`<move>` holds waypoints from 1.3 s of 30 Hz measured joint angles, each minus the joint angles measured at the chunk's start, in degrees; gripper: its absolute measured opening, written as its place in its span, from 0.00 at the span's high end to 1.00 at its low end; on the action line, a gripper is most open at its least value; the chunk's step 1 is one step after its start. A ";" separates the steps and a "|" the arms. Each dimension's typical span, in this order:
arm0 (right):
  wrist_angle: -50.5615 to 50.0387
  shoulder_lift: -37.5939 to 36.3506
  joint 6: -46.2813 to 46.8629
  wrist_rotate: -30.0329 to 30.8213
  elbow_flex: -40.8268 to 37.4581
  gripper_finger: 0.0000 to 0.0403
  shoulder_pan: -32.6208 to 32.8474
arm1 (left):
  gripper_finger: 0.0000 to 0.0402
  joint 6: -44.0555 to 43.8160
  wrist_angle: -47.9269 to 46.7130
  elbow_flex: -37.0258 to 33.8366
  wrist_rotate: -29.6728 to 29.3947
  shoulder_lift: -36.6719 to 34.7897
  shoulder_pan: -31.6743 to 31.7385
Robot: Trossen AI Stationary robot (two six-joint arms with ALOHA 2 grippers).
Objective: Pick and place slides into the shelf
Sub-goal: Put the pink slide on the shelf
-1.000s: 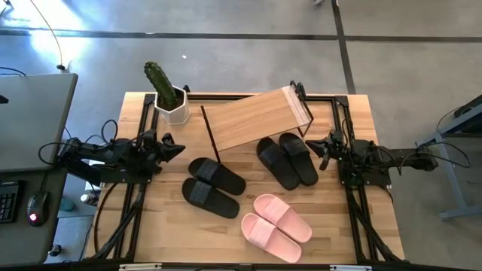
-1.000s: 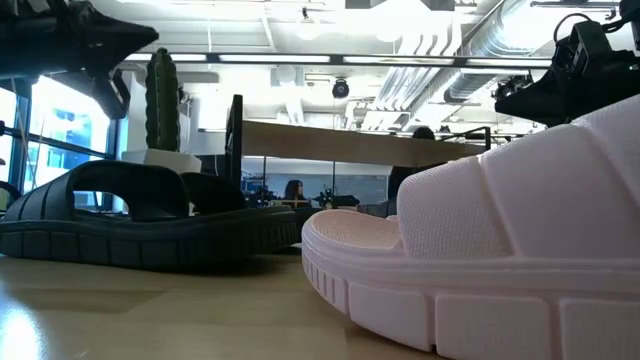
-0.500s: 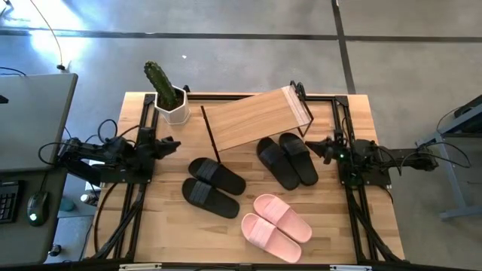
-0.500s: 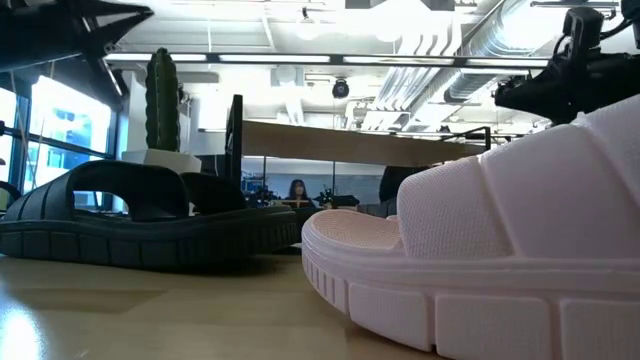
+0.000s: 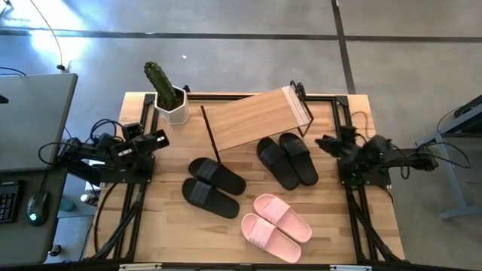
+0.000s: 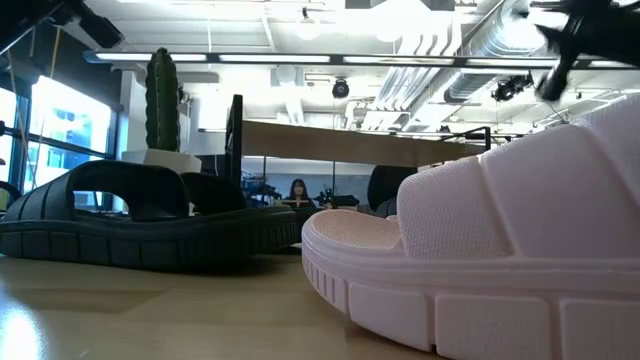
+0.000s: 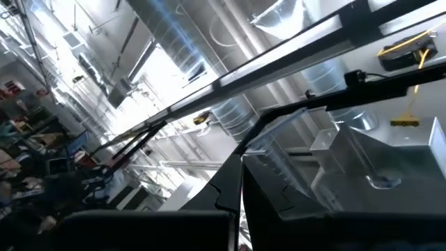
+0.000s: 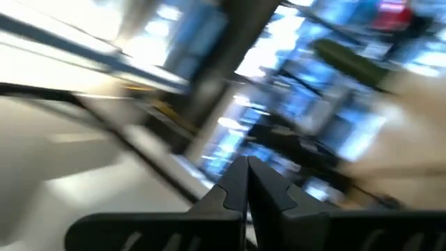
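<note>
Both claws pulled back, slides unmoved

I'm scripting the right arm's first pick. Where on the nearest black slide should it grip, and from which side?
Probably the wide strap of the black slide nearest the right gripper. It lies sole-down beside its mate just in front of the shelf, so the strap arches highest. Come straight down from above, one finger under the strap at the open toe, one on top.
</note>
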 joint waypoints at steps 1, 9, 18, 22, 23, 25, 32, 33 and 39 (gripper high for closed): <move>3.31 -0.02 -0.20 -1.91 0.00 1.00 0.00 | 0.99 0.00 0.21 0.55 0.01 0.62 0.00; 12.44 -0.02 -0.25 -10.79 0.00 1.00 0.00 | 0.99 3.90 0.29 11.89 8.74 13.74 0.00; 13.85 0.00 -0.31 -11.86 1.90 1.00 0.00 | 0.99 3.74 -23.09 31.73 18.68 33.81 -0.09; 10.69 0.00 -2.04 -14.49 6.33 1.00 0.00 | 0.99 3.32 -47.27 43.42 16.18 43.27 -3.12; 9.08 0.00 -2.44 -15.06 7.76 1.00 -0.01 | 0.99 3.29 -53.02 46.40 14.83 45.66 -4.38; 4.71 -0.02 -3.59 -15.54 10.91 1.00 0.00 | 0.99 3.19 -64.26 52.20 11.38 50.11 -7.26; -15.27 2.85 -7.52 -15.18 23.98 1.00 0.00 | 0.99 -1.15 -97.80 69.74 -7.09 63.77 -18.43; -17.08 3.87 -8.07 -15.35 25.84 1.00 -0.01 | 0.99 -2.00 -101.68 71.37 -9.27 65.16 -19.90; -25.96 12.86 -10.88 -18.98 37.27 1.00 0.00 | 0.99 -3.49 -110.60 74.98 -13.92 71.26 -25.73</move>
